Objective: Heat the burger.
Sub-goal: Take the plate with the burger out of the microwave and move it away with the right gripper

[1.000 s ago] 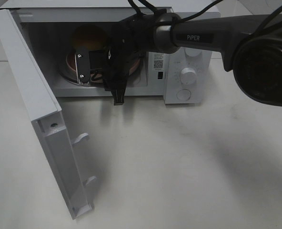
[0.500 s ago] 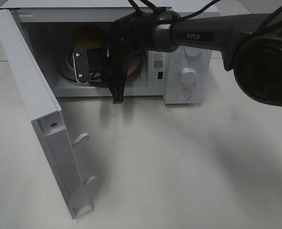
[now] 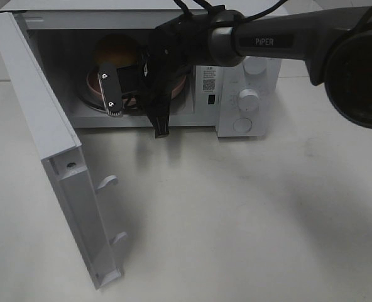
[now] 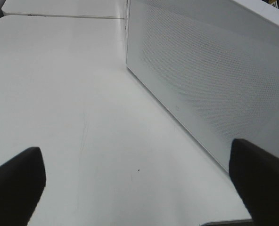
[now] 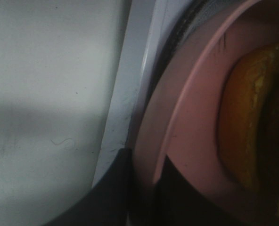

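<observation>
Spreading under everything is the white tabletop [image 3: 249, 226], and on it stands a white microwave [image 3: 246, 94], its door [image 3: 44, 132] swung wide open. Reaching into the cavity, the right arm [image 3: 268, 41] has its fingers [image 5: 144, 188] pinched on the rim of a pink plate [image 5: 191, 122] lying on the turntable. On that plate sits the burger [image 3: 114, 50], inside the oven. Beside the microwave's open door, the left fingers [image 4: 17, 183] are spread wide, holding nothing.
</observation>
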Robot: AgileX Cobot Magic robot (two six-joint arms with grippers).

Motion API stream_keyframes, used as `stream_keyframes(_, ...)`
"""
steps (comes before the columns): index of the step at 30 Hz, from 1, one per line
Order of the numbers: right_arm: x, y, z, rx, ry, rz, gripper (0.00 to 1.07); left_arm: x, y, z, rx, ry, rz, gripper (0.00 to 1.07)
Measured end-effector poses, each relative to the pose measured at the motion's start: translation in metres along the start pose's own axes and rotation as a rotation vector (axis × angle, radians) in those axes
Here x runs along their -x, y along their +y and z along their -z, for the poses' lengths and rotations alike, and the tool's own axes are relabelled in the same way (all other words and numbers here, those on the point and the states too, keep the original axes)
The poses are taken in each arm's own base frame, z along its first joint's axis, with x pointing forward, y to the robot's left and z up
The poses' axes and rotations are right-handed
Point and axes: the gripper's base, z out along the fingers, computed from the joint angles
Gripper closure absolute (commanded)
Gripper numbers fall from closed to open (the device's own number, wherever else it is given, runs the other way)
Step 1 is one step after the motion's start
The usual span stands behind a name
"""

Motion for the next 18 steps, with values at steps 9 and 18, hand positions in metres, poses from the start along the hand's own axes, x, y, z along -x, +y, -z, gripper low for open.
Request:
stream_keyframes(9,-0.004,0.013,0.012,-0.005,-0.013,0.047,1.07,0.0,0.0,0.0,0.0,0.0,0.0,0.09)
stream_keyframes(18,-0.007,0.023,0.027,-0.01,-0.024,0.119,1.07,0.0,0.0,0.0,0.0,0.0,0.0,0.09)
